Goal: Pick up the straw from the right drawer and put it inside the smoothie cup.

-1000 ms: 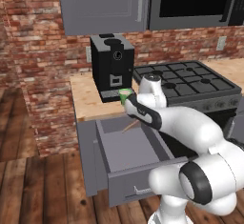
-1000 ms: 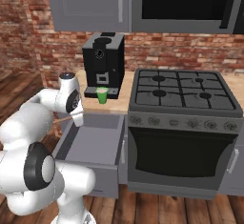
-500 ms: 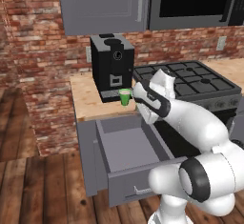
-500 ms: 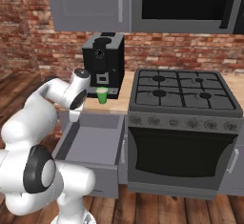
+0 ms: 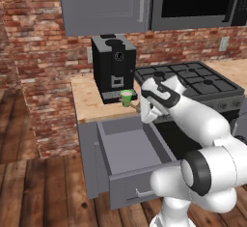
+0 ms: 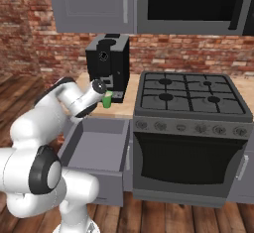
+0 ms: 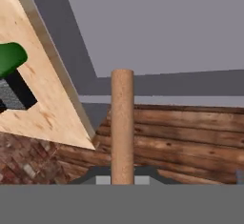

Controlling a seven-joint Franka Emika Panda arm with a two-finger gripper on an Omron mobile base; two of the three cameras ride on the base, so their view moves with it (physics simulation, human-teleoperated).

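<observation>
1. Black boxy coffee machine [image 5: 115, 68] at the back of the pale wooden worktop [image 5: 87, 99], against a red brick wall [image 5: 34, 52]; taken as landmark.
2. Small bright green tapered smoothie cup [image 5: 127, 97] upright just in front of the coffee machine, near its right front corner; seen also at [image 6: 107, 99] and as a green edge at [image 7: 10, 58].
3. White arm's hand with the two-finger gripper [image 5: 143, 111] right of and just below the smoothie cup, near it, at the worktop's front edge; wrist [image 6: 94, 94] partly covering the cup from the right base camera.
4. Thin, straight, smooth tan-orange straw [image 7: 122, 125] rising from between the jaws in the hand camera, clamped there; a short tan sliver at [image 5: 137, 106] below and right of the cup.
5. Wide grey box-shaped right drawer [image 5: 126, 149] pulled open below the worktop in front of the coffee machine; flat matte grey floor and walls, slim silver bar handle [image 5: 144, 191] on the front panel.
6. Black gas stove [image 6: 190, 94] with cast grates right of the coffee machine; dark oven door [image 6: 186, 156] beneath.
7. Grey upper cabinets [image 5: 106, 4] above the coffee machine; dark wooden plank floor [image 5: 38, 192] below.
</observation>
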